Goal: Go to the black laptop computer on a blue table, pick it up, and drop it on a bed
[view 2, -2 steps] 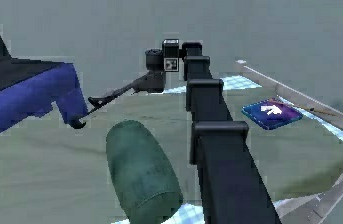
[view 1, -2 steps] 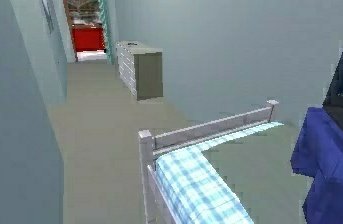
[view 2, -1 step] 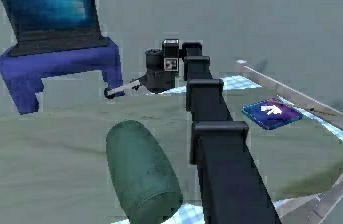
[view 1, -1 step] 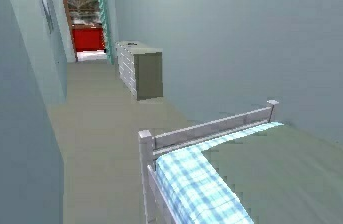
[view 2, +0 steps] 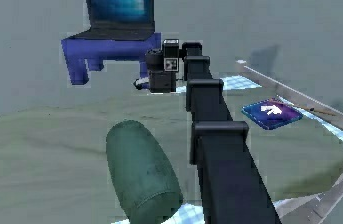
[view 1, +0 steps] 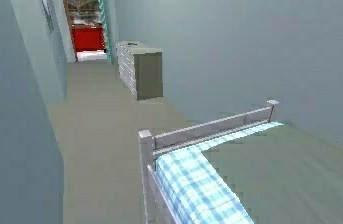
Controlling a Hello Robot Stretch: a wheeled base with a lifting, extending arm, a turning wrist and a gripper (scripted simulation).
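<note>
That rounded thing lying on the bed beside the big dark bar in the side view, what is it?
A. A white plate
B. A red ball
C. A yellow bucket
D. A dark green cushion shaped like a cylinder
D: a dark green cushion, shaped like a cylinder, lies on the bed just left of the dark arm.

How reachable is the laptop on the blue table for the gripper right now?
Probably yes: the arm extends over the bed, its gripper close to the blue table, just below the laptop, with nothing between them. It may need raising slightly.
</note>
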